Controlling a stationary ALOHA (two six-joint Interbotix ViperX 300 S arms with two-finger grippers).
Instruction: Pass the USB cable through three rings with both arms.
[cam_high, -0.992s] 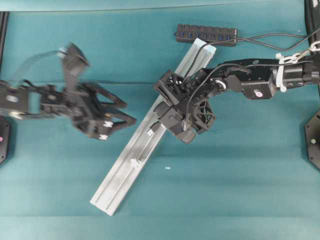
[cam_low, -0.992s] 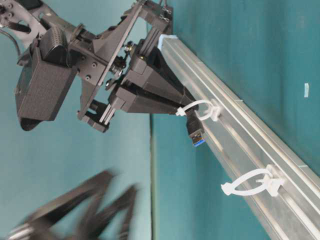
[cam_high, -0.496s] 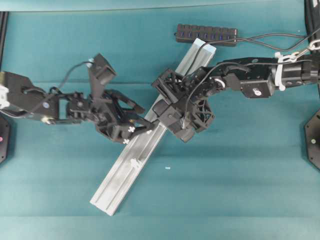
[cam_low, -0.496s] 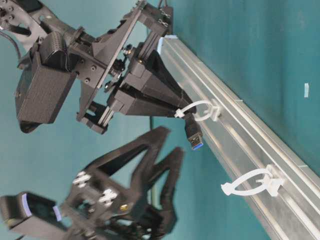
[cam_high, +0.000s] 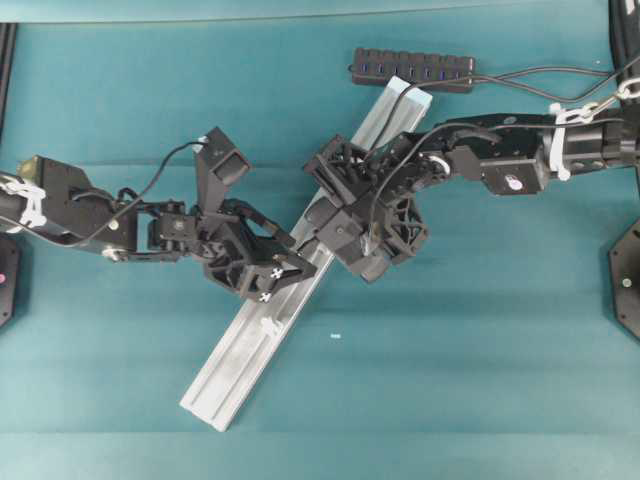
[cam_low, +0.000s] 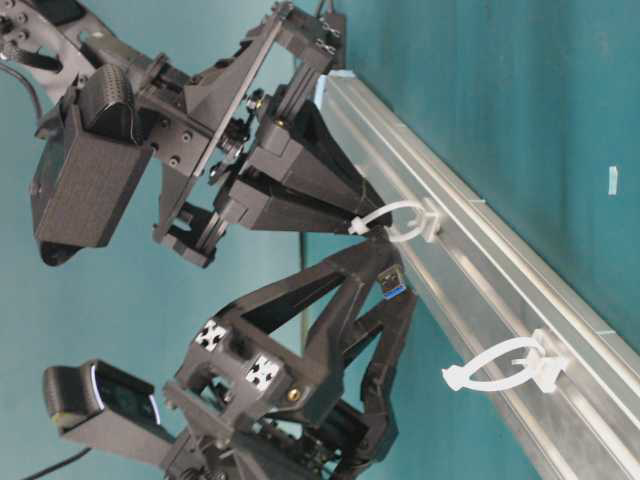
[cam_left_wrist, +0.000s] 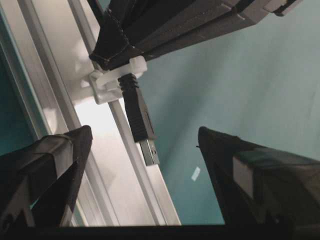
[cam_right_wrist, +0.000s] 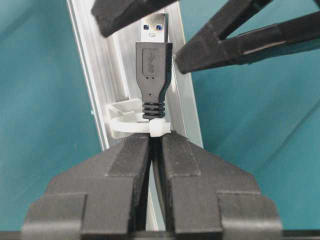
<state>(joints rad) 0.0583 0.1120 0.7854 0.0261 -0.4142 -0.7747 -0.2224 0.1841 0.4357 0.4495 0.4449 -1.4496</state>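
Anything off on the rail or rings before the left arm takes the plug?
Nothing stands out. The rail lies flat and diagonal. The plug pokes straight through the first ring, pinched behind by the right gripper. The left gripper is open around it. The next ring looks intact.

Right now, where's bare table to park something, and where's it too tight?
Free: the wide teal strip below the rail's lower end, and the top-left area above the left gripper. Crowded: mid-rail, where the right gripper pinches the USB cable at a ring, left fingers open around the plug. Also tight by the hub.
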